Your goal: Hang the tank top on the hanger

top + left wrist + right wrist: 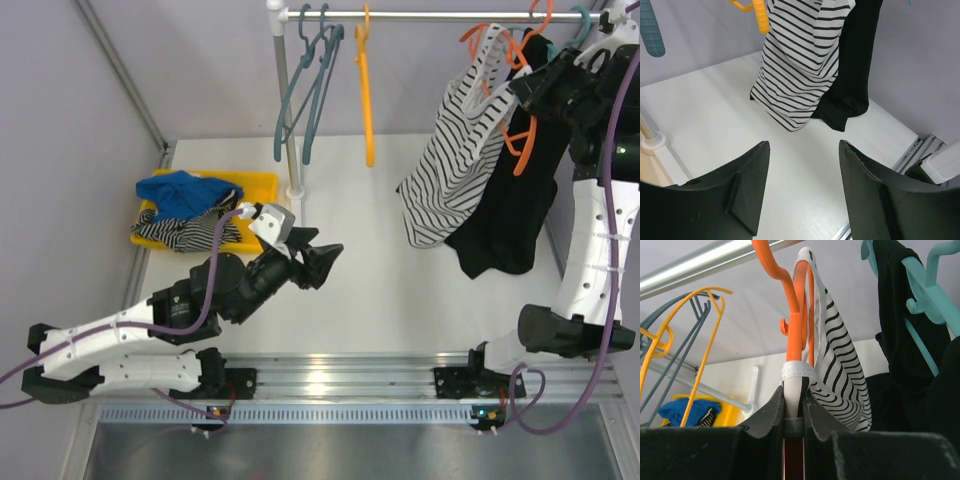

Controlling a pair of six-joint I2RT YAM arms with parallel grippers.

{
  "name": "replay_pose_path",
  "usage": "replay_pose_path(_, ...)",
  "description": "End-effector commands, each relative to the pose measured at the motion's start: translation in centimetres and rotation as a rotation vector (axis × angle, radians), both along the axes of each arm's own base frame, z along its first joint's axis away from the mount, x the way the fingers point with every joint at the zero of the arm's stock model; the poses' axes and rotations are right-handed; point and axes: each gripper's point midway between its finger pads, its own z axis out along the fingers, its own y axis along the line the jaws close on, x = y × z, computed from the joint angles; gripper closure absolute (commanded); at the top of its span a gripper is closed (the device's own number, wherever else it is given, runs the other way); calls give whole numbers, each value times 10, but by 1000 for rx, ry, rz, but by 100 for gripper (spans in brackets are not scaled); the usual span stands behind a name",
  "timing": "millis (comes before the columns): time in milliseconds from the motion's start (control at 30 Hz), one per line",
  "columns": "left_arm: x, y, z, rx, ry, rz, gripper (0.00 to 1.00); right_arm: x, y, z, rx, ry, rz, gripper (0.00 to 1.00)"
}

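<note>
Right pincer (794,407) clamped on hanger (796,335) and tank top (840,370) strap. Left pincer (802,192) apart, idle. Looks nearly done; release right.

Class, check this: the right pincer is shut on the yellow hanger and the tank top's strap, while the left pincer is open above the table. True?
One error: the right pincer grips the red-orange hanger, not a yellow one, as the right wrist view shows. The strap of the tank top and the open left pincer are as stated.
</note>
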Motion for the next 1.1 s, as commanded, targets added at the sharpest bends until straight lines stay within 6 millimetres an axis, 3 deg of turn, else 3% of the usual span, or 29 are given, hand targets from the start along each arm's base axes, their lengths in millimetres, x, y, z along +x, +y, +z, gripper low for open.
replay_pose_path(0, 3, 0, 9, -11, -22, 9, 37, 2, -5, 32, -19, -122, -3, 100)
replay_pose_path(233, 6, -6, 1, 9, -12, 12, 37, 10, -6, 11, -12, -86, -2, 100)
replay_pose_path(600, 10, -12, -10, 28, 5, 16, 36, 13, -8, 0, -15, -61, -6, 100)
replay_pose_path(867, 10, -12, -15, 31, 21, 19, 36, 7, -8, -7, -5, -33, -14, 73)
replay_pose_path(1067, 11, -12, -17, 28, 25, 18, 36, -11, -4, -7, 1, -31, -8, 50)
